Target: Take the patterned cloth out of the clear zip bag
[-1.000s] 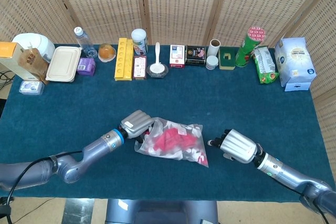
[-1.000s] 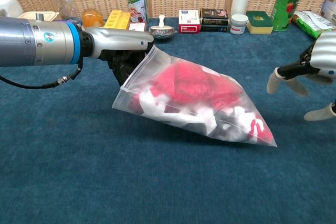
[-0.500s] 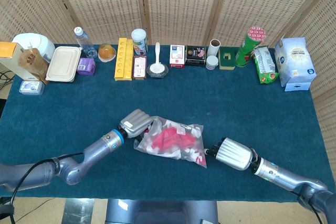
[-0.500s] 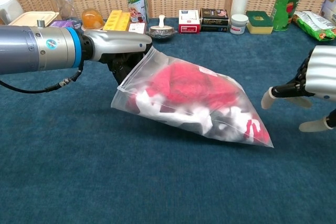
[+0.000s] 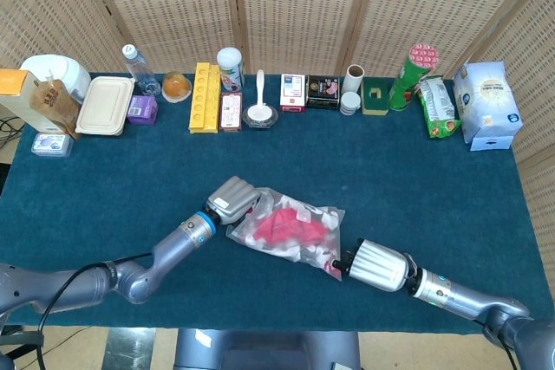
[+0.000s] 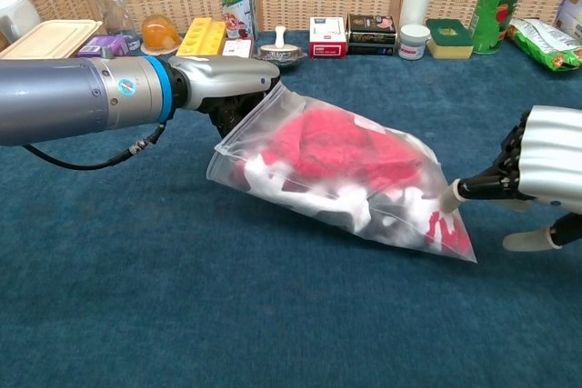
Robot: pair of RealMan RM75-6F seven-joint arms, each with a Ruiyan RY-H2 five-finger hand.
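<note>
Left hand (image 6: 223, 88) grips the upper corner of the clear zip bag (image 6: 346, 174), holding that end raised off the desk (image 6: 182, 315); its fingers are closed on the plastic, largely hidden behind it. The patterned cloth (image 6: 336, 156), red with white and dark areas, sits wholly inside the bag, bunched from the middle toward the lower end. The bag lies tilted at the desk's centre front, its low corner resting on the blue surface.

Right hand (image 6: 536, 174) is at that low corner, one fingertip (image 6: 452, 197) touching or just beside the plastic. It is not pinching the bag.

Step in hand, by judgement: securing both ends before opening. Recommended procedure: note that the end at the left hand carries the zip seal. Keep the left grip on plastic only. Pinch film alone with the right hand, not cloth through it, or the cloth will not slide free.

A row of boxes, bottles and containers (image 5: 260, 93) lines the far edge, well apart from the work.
</note>
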